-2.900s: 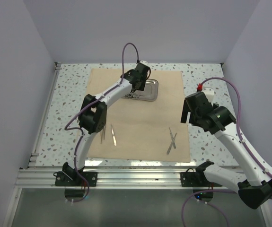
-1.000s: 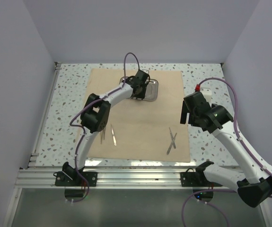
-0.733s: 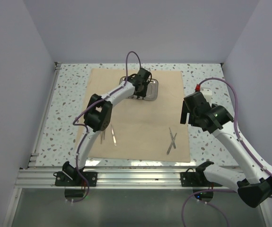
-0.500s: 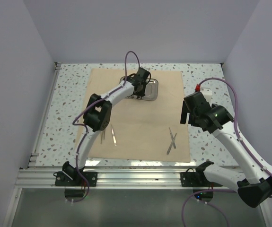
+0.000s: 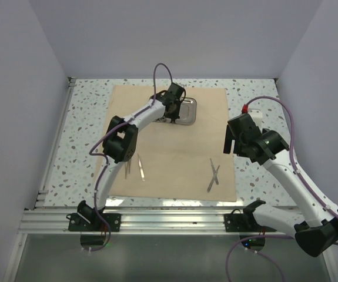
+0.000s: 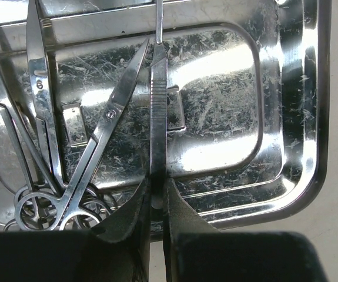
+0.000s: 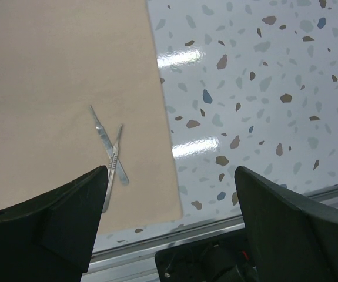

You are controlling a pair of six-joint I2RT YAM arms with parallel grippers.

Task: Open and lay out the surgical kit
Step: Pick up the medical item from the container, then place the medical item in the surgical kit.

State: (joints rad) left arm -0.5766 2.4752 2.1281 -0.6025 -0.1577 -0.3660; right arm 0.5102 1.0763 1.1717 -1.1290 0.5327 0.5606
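The tan cloth (image 5: 174,147) lies spread flat on the table. The steel tray (image 5: 187,111) stands at its far middle. My left gripper (image 5: 170,111) is down in the tray (image 6: 286,117) and is shut (image 6: 156,202) on a thin scalpel handle (image 6: 157,106). Scissors (image 6: 107,129) and forceps (image 6: 42,111) lie in the tray's left part. Two crossed scalpel handles (image 5: 214,174) lie on the cloth at the near right, also in the right wrist view (image 7: 110,154). Two thin instruments (image 5: 134,167) lie at the near left. My right gripper (image 7: 169,223) is open and empty, high above the cloth's right edge.
The speckled table top (image 5: 86,135) surrounds the cloth. An aluminium rail (image 5: 169,220) runs along the near edge. Grey walls close in the left, back and right sides.
My left gripper has moved down into the tray and now grips the scalpel handle. The right arm has barely moved.
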